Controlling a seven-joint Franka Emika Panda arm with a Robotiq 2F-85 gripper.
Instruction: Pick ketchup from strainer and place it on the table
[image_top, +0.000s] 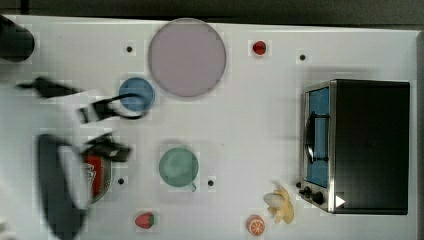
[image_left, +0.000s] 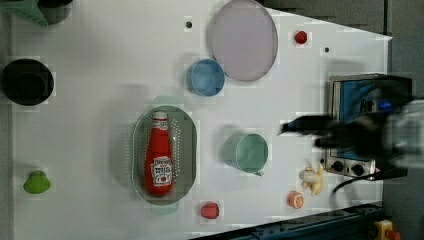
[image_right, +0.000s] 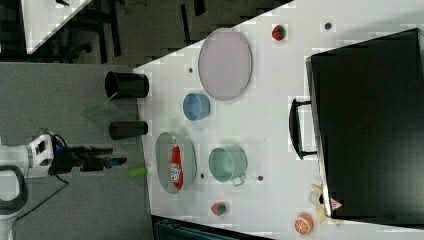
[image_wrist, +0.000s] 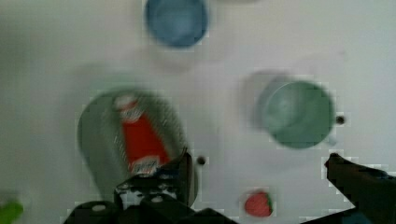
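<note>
Spread wide and holding nothing: the hand (image_wrist: 258, 158), fingers (image_wrist: 183, 170) parted to either side in the wrist view, hanging high above the tabletop (image_left: 100, 100) and clear of everything on it. Probably held open like that so as to drop straight around the bottle with no extra motion.

Lying flat on its side inside the strainer (image_left: 190, 150): the ketchup (image_left: 160, 155), white cap toward the blue bowl (image_left: 206, 77), label end toward the tabletop edge where the strawberry (image_left: 210, 210) sits. Resting lengthwise along the oval, likely because the basket is too shallow to keep it upright.

Judged as the approach step, with no grasp yet made. Next: descend over the red body, line the fingers across its narrow width rather than its length, and close below the neck.

Worth minding: the strainer wall close beside the bottle, apt to catch a fingertip or lift along with it. Bare tabletop between the strainer and the green cup (image_left: 250, 152) looks suitable for setting down.
</note>
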